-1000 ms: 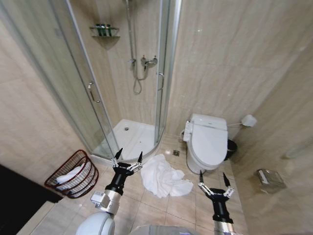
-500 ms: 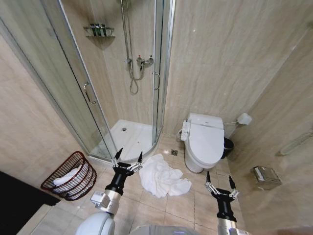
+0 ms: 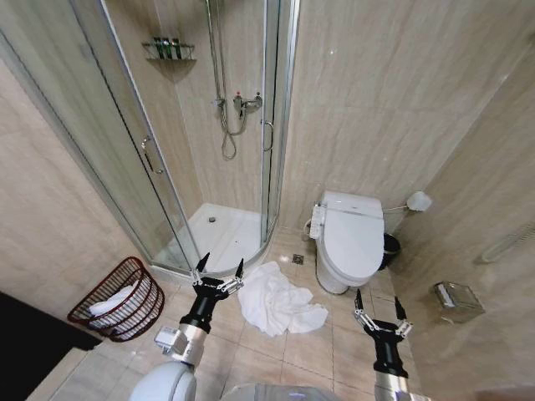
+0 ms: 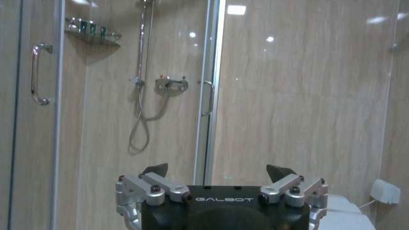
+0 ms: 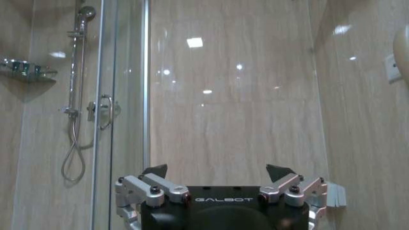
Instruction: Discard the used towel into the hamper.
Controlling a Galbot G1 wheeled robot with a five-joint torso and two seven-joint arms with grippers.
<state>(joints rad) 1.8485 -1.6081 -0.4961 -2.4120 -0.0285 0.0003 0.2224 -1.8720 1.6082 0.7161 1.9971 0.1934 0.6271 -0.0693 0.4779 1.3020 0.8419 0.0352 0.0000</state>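
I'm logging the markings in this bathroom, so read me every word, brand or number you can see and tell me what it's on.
"GALBOT" on the left gripper, on its black body, in the left wrist view.
"GALBOT" on the right gripper, same place, in the right wrist view.
The bottles on the shower shelf: any labels are too small to read.

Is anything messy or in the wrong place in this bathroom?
Yes. A white towel lies crumpled on the floor tiles between the shower and the toilet, not in the hamper by the left wall. The left claw and the right claw are both open and empty.
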